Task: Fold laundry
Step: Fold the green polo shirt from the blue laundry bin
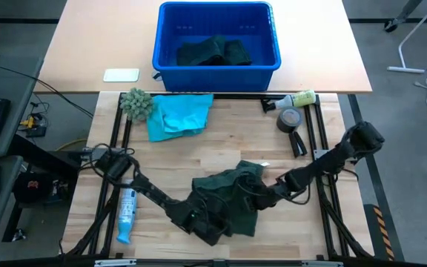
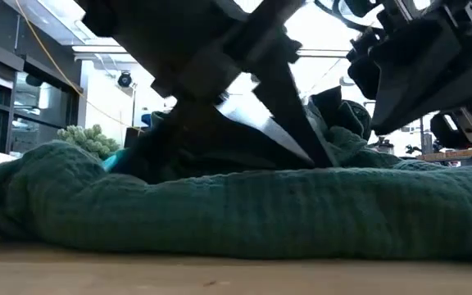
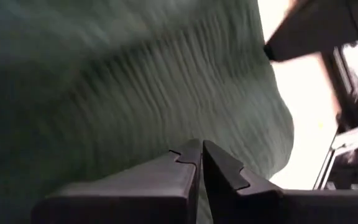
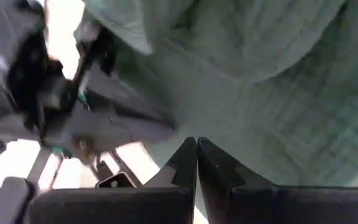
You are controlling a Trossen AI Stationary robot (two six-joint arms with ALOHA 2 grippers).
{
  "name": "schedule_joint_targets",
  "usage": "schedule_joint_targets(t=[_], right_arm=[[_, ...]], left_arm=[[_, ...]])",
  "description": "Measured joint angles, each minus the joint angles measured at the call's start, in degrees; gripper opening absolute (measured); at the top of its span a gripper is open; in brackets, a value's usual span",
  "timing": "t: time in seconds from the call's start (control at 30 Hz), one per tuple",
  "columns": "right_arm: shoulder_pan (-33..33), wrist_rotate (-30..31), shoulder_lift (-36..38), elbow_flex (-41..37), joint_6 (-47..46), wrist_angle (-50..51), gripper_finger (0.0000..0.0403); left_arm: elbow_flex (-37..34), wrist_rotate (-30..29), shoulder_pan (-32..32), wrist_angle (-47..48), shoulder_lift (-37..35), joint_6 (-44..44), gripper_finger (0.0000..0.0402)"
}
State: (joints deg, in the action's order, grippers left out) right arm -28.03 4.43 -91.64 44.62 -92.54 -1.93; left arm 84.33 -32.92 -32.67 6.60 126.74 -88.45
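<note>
Dark green waffle-weave cloth garment point(image 1: 228, 196) bunched mid-table. Left gripper point(image 3: 199, 163) and right gripper point(image 4: 196, 163) both pressed together, holding cloth. Fold barely begun; next: open, pinch 2 corners.

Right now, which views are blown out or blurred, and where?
Low view: windows behind are blown out, arms go to silhouette, dark green waffle-knit cloth stays readable. Left wrist view: that cloth is motion-smeared at one side, table overexposed beyond it. Right wrist view: soft throughout, bright patch behind the other arm. High view: evenly lit, sharp.
</note>
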Motion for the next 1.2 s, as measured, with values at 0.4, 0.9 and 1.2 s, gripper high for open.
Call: schedule_joint_targets(t=[0.4,0.9,1.2], right_arm=[[4.49,2.09,-7.37,1.48,-1.17,-0.63,0.0000],[24.44,6.91,-9.15,23.79,26.95,17.22,0.0000],[28.09,6.95,-7.03,40.65,55.18,48.06,0.0000]], left_arm=[[1.38,4.67,1.98,4.17,1.46,0.78,0.0000],[1.38,6.14,1.67,4.67,1.46,3.11,0.0000],[1.36,2.62,1.52,10.98,-2.83,6.54,0.0000]])
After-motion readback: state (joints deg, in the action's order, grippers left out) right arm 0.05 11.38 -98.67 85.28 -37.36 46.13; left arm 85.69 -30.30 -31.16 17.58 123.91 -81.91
